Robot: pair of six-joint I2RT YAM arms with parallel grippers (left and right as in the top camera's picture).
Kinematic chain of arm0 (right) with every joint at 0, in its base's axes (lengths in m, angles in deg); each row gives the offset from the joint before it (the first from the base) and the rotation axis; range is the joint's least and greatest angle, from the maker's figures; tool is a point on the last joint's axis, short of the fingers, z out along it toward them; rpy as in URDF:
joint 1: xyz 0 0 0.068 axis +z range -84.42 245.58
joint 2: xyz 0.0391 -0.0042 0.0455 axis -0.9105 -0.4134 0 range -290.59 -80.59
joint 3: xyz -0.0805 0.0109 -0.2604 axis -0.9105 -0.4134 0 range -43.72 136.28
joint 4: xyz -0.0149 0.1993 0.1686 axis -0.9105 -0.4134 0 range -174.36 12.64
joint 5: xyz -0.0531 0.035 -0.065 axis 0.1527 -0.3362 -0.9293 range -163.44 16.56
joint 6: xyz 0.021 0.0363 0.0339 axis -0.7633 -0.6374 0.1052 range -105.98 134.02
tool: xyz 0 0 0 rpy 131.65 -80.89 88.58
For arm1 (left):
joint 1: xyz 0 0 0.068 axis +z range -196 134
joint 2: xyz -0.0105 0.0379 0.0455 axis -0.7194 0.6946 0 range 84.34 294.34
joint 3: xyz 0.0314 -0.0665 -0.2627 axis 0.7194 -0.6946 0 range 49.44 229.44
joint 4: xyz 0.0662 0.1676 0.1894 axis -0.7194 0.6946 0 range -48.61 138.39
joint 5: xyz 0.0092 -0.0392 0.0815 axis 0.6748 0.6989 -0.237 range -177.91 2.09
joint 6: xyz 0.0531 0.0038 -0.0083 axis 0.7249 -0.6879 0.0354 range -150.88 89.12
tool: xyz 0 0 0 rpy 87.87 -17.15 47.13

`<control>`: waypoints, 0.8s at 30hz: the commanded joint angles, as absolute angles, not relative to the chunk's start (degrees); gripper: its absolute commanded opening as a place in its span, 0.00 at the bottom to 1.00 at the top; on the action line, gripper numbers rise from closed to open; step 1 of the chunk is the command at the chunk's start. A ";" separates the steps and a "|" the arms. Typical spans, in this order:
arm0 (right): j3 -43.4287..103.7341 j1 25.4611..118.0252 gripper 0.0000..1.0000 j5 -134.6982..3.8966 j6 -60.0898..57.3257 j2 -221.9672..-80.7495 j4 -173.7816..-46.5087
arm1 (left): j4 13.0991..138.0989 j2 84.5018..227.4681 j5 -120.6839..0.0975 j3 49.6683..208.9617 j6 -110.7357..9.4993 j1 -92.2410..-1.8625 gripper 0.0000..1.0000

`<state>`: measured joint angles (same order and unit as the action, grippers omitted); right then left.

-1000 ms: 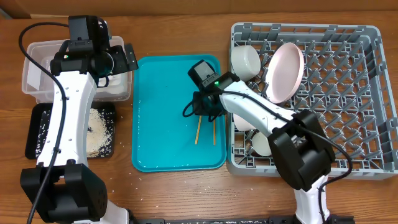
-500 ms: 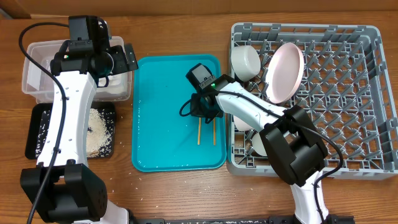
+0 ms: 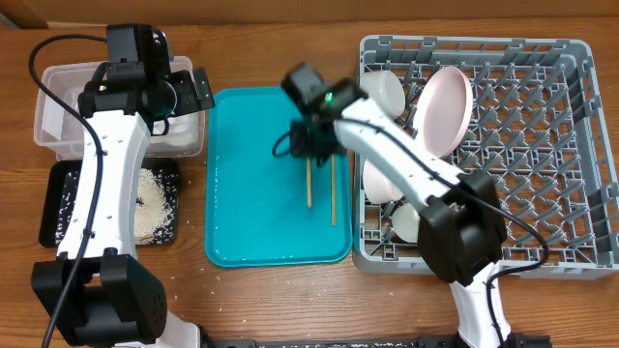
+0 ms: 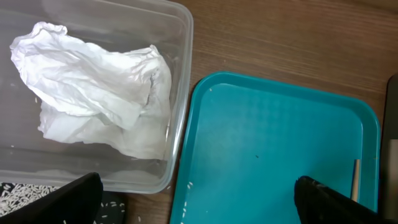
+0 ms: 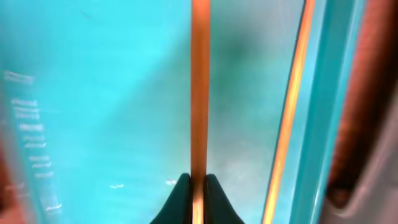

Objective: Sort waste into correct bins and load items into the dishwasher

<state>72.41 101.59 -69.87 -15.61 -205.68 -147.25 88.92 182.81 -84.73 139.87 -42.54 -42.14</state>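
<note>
One chopstick (image 5: 199, 93) is pinched between the closed tips of the right claw (image 5: 198, 185), gripped near its middle so that, we judge, it can be lifted clear of the teal tray (image 3: 242, 222); its twin (image 5: 287, 124) lies just beside it, along the tray's rim. Both belong in the grey dish rack (image 3: 542, 193), where a pink plate (image 3: 443, 111) and white bowls (image 3: 382, 92) already stand. Our left claw (image 4: 196, 186) hangs spread wide and empty above the clear tub (image 4: 180, 74), the crumpled napkin (image 4: 93, 93) lying inside it, so we reckon that waste is sorted. Rice (image 3: 155, 203) sits in the black tray (image 3: 53, 227).
</note>
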 commanded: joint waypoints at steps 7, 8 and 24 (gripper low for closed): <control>90.25 89.31 0.04 -86.59 1.22 -202.97 -166.13 | 88.72 182.46 -85.38 140.35 -41.82 -42.25 1.00; 89.90 88.41 0.04 -86.96 1.98 -203.02 -166.59 | 88.72 182.46 -85.38 140.35 -41.82 -42.25 1.00; 83.78 79.67 0.50 -81.54 8.08 -203.06 -165.32 | 88.72 182.46 -85.38 140.35 -41.82 -42.25 1.00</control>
